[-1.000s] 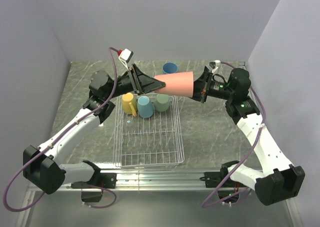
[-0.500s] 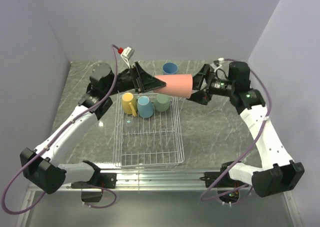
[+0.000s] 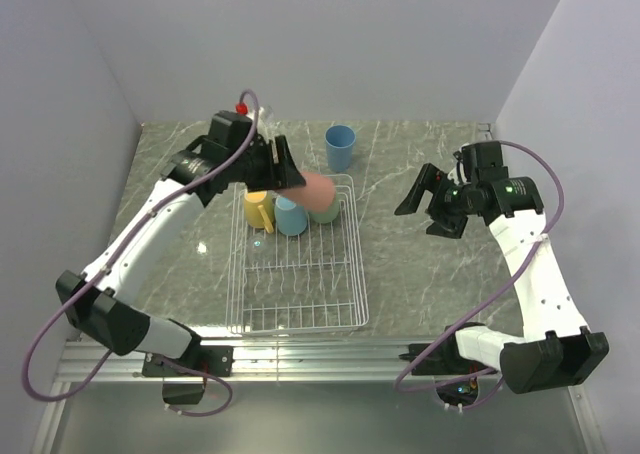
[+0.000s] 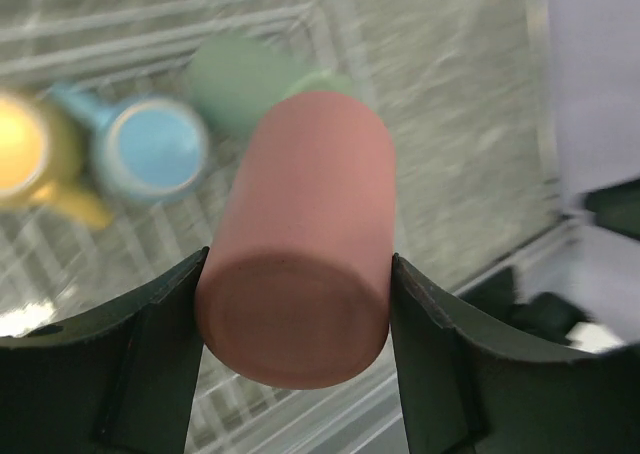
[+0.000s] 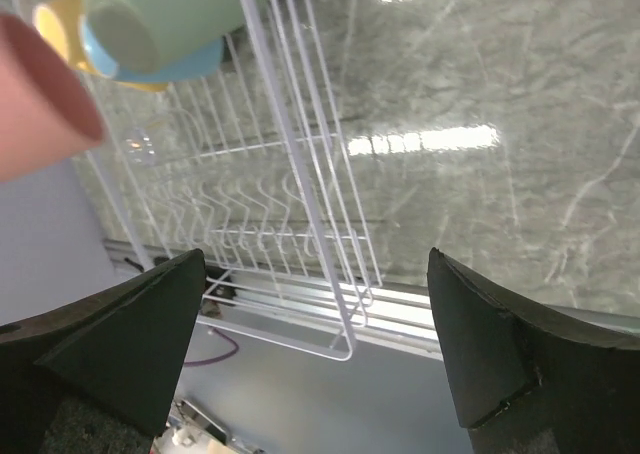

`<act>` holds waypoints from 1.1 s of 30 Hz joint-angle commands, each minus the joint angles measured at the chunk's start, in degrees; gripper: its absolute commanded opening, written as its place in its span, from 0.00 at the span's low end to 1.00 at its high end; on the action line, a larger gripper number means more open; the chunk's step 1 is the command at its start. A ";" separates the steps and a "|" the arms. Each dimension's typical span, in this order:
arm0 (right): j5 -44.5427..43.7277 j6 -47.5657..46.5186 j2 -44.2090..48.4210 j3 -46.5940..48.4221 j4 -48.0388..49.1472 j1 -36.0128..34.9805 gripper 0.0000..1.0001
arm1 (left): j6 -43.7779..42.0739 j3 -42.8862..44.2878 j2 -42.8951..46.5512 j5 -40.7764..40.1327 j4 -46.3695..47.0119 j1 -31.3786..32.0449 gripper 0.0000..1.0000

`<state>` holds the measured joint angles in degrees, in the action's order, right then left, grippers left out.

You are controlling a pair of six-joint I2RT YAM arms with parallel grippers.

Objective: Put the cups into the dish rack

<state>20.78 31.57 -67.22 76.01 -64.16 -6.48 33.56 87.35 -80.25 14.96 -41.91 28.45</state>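
Observation:
My left gripper (image 3: 291, 175) is shut on the base end of the salmon-pink cup (image 3: 318, 189), which hangs tilted over the far end of the white dish rack (image 3: 300, 309). In the left wrist view both fingers press the sides of the pink cup (image 4: 300, 264). Below it in the rack stand a yellow mug (image 3: 258, 209), a light-blue mug (image 3: 290, 216) and a green cup (image 3: 328, 212), partly hidden by the pink one. A blue cup (image 3: 340, 146) stands on the table behind the rack. My right gripper (image 3: 424, 209) is open and empty, to the right of the rack.
The right wrist view looks along the rack's right side wall (image 5: 300, 164) and the grey marble table (image 5: 480, 94). The rack's near half holds only bare wire tines (image 3: 295, 274). Grey walls close in the table on the left, back and right.
The right gripper has opened, let go of the pink cup's mouth end and drawn back to the right. The left gripper has swung the cup down over the rack's far end.

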 commanded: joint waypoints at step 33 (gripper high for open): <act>-2.32 -2.75 -9.32 8.53 2.28 0.33 0.96 | -3.68 -5.96 -9.31 -27.70 -13.46 9.34 0.16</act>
<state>19.46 29.47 -74.76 80.16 -64.25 -6.44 29.34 79.94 -88.88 -8.56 -54.89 36.84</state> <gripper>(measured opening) 0.959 0.689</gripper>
